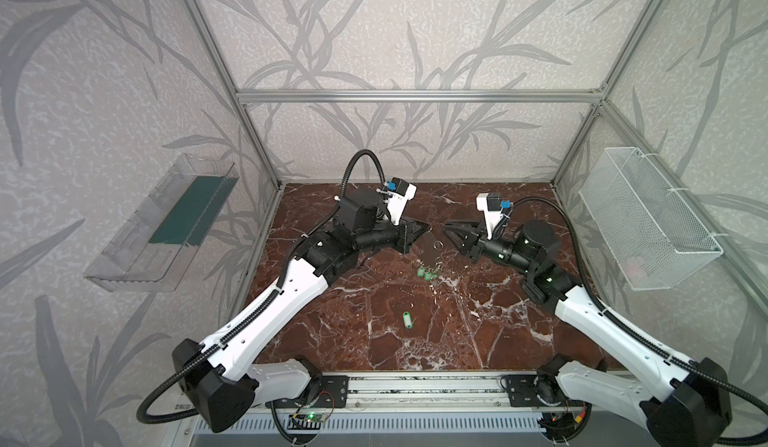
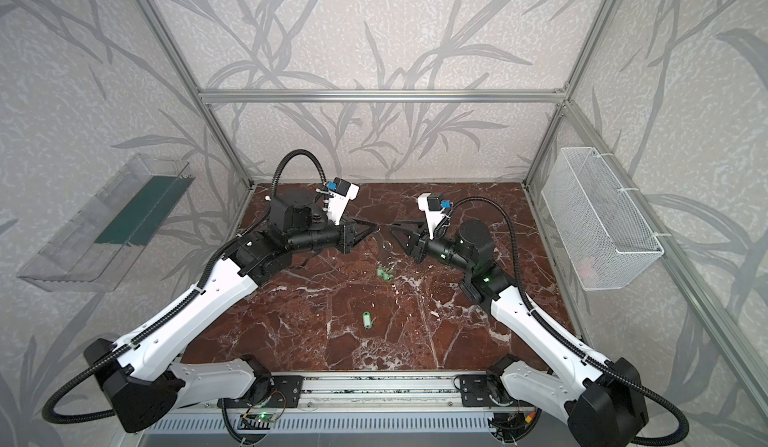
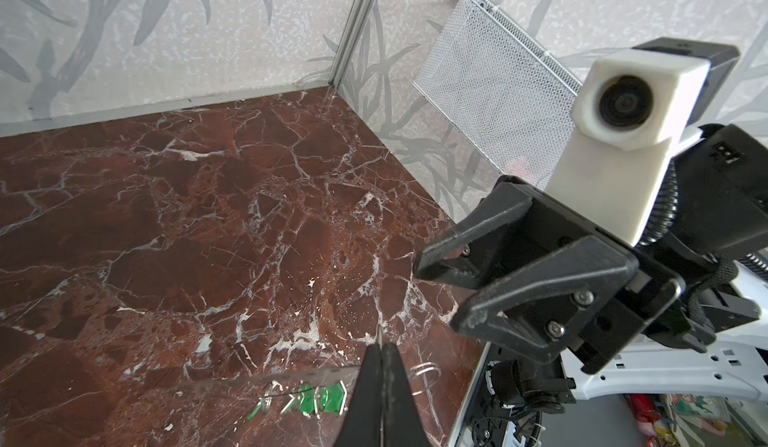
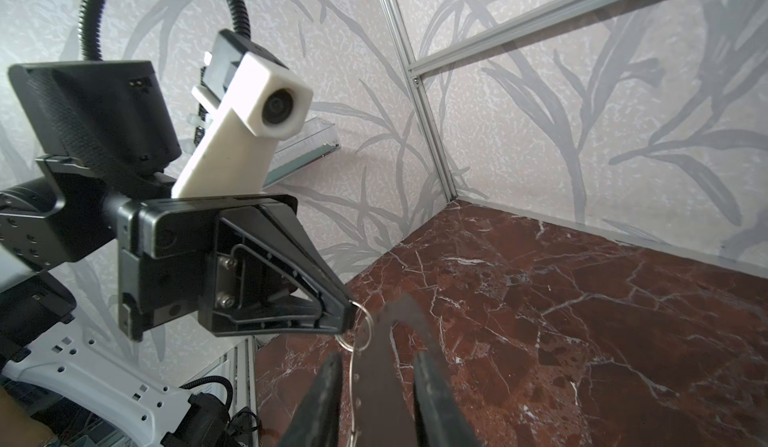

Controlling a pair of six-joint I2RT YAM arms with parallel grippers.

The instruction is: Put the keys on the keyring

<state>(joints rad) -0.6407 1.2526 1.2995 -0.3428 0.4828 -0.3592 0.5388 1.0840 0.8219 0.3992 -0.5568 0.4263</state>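
Note:
My left gripper [image 1: 427, 227] [image 3: 381, 349] is shut on the upper edge of the keyring [image 1: 430, 246] [image 4: 384, 386], a thin flat plate that hangs above the table. A wire split ring [image 3: 426, 376] [image 4: 358, 337] sits beside the grip. Green-tagged keys [image 1: 427, 274] [image 3: 328, 399] dangle from the plate's low end. One more key [image 1: 406, 318] [image 2: 366, 319] lies alone on the table, nearer the front. Facing the left one across a small gap, my right gripper [image 1: 446, 229] [image 4: 380, 382] is open and holds nothing.
The dark red marble table [image 1: 374, 341] is walled by an aluminium frame. A white wire basket [image 1: 648, 224] hangs on the right wall and a clear plastic shelf [image 1: 166, 224] on the left wall.

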